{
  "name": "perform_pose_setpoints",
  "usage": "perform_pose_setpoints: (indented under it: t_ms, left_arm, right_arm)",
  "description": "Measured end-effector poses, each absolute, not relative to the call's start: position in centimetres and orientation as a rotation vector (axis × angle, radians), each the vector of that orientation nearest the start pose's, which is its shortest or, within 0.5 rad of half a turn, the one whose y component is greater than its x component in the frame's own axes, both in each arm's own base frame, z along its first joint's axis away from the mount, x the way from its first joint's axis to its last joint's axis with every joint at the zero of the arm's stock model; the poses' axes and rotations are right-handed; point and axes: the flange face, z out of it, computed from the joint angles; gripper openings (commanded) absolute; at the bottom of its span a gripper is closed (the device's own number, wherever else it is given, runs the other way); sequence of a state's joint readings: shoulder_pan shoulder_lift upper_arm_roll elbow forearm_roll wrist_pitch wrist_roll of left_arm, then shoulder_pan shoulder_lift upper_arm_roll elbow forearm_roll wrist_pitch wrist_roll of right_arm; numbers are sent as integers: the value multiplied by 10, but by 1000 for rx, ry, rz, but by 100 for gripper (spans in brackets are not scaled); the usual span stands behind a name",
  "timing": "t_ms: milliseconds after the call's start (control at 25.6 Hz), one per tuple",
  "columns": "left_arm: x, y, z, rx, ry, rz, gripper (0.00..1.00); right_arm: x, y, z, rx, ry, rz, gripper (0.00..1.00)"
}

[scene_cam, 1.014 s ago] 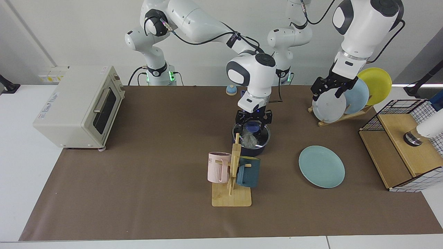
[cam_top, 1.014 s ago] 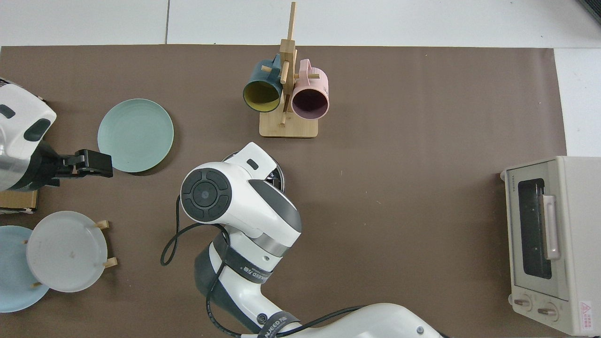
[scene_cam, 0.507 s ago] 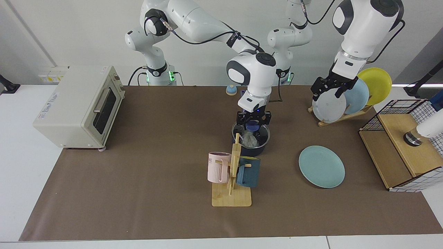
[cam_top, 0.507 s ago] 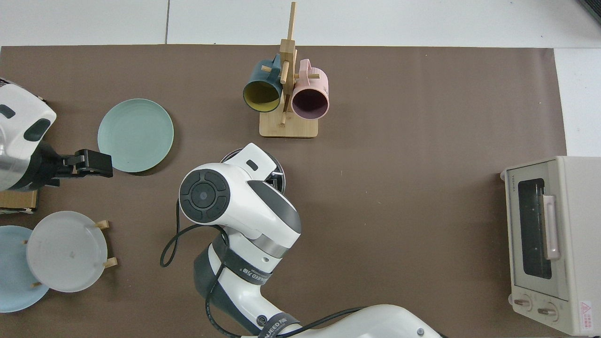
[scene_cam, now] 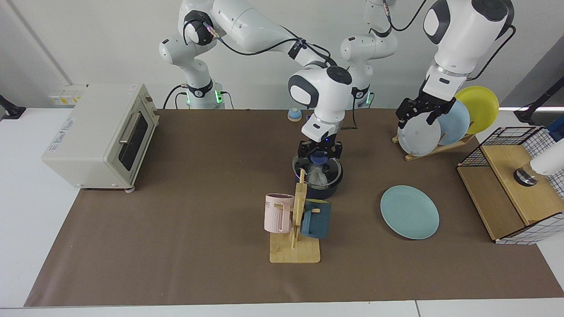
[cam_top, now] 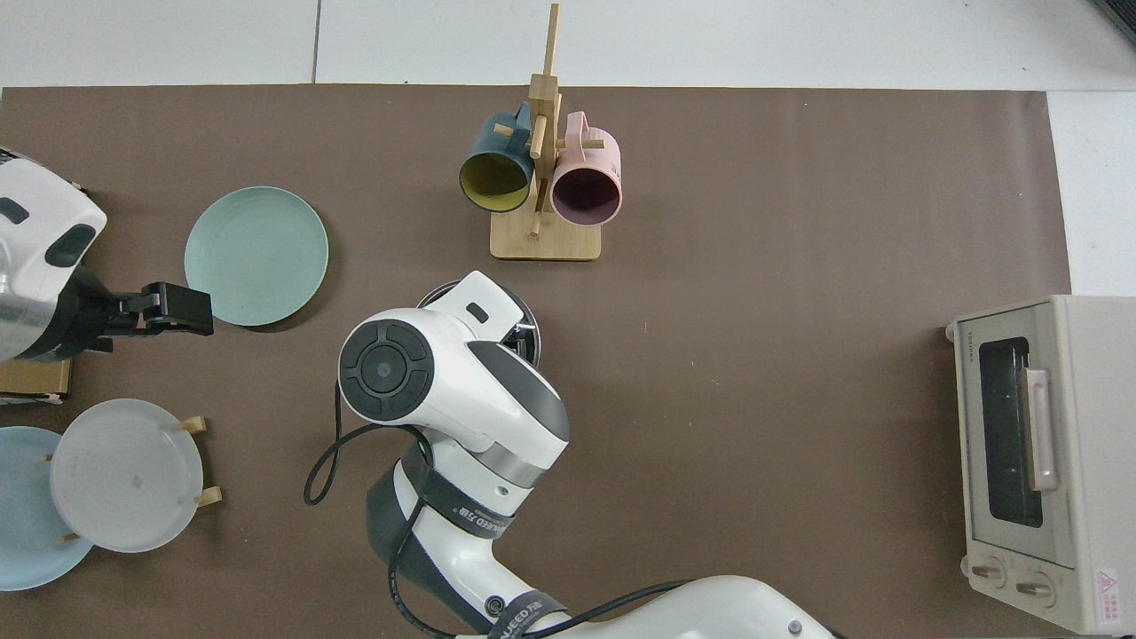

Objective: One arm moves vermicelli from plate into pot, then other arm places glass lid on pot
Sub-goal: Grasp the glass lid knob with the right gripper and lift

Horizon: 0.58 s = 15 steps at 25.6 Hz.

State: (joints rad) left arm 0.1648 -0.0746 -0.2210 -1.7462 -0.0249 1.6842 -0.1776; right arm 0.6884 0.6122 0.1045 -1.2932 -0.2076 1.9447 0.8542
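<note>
The dark navy pot (scene_cam: 325,190) stands mid-table, and the whitish vermicelli (scene_cam: 316,177) lies inside it. The glass lid (scene_cam: 331,171) rests over the pot's mouth, its metal rim along the pot's rim. My right gripper (scene_cam: 318,155) hangs straight above, shut on the lid's blue knob (scene_cam: 318,157). In the top view the right arm covers the pot except for a sliver of its rim (cam_top: 531,325). The teal plate (scene_cam: 410,212) (cam_top: 256,256) lies bare on the mat. My left gripper (scene_cam: 417,118) (cam_top: 169,311) waits open and holding nothing, high over the mat in front of the plate rack.
A wooden mug tree (scene_cam: 296,229) with a pink mug (scene_cam: 277,213) and a dark teal mug (scene_cam: 316,219) stands just in front of the pot. A rack holds grey-white, light blue and yellow plates (scene_cam: 445,125). There is a toaster oven (scene_cam: 101,136) and a wire basket (scene_cam: 515,185).
My right gripper and the lid's knob have hardly moved, and the lid looks much the same over the pot. The left arm has not moved.
</note>
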Motion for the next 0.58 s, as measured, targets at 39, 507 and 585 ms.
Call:
perform_pose_setpoints:
  t_ms: [39, 507, 585]
  left_arm:
    - [538, -37, 591, -3145, -196, -15, 100]
    - [538, -37, 591, -3145, -196, -15, 100]
    - [538, -37, 591, -3145, -196, -15, 100]
  right_arm:
    - [535, 498, 400, -3194, 17, -209, 9]
    - [529, 467, 482, -3191, 82, -257, 0]
    - [533, 456, 483, -3198, 109, -252, 0]
